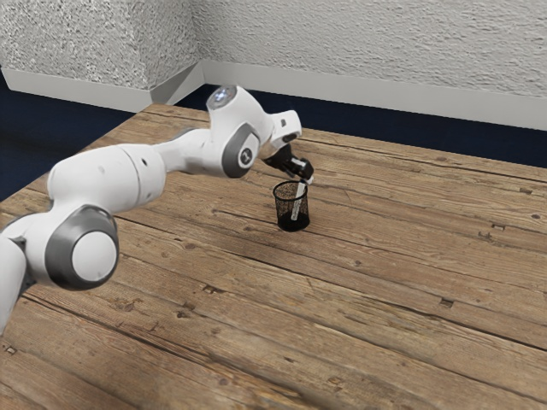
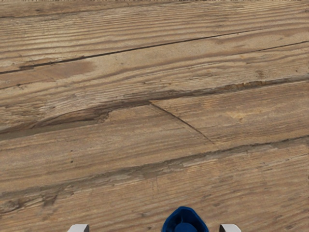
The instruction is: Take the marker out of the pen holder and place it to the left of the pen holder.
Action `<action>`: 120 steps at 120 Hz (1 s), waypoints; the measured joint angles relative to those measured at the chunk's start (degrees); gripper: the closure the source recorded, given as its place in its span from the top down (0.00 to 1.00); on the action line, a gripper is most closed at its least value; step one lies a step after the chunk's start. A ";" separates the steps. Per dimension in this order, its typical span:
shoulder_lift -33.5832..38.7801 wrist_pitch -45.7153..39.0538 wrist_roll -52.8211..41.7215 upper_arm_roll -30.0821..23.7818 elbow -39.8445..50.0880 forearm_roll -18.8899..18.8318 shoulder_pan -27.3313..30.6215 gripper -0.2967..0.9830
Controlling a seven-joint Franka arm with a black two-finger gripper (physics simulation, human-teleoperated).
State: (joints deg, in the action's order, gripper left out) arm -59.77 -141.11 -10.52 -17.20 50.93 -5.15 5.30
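ok so the marker is leaning inside the pen holder, blue end between the gripper's fingers, which are spread, not gripping. Looks like the grasp step imo, next up: center on it, squeeze, lift clear of the rim

The marker shows white along its barrel and deep blue at its end, against the black mesh of the pen holder. The arm is white with grey joint bands, its gripper black with whitish tips. Brown wood grain streaked with dark cracks patterns the plank table; the floor is navy, the mottled walls pale grey.
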 joint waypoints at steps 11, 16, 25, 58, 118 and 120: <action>-0.04 -0.85 -0.31 -0.02 0.13 -0.01 -0.16 0.40; -0.02 -1.12 -0.44 -0.02 0.14 -0.01 -0.18 0.37; 0.08 -1.47 -0.66 -0.03 0.15 -0.05 -0.19 0.33; 0.42 -2.06 -1.25 -0.02 0.26 -0.17 -0.20 0.24; 6.15 -2.49 0.01 0.50 1.80 -1.89 0.68 0.16; 6.54 -2.48 0.08 0.52 2.01 -1.97 0.73 0.16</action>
State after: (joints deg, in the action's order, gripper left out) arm -53.23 -143.59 -10.44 -16.67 52.94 -7.12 6.02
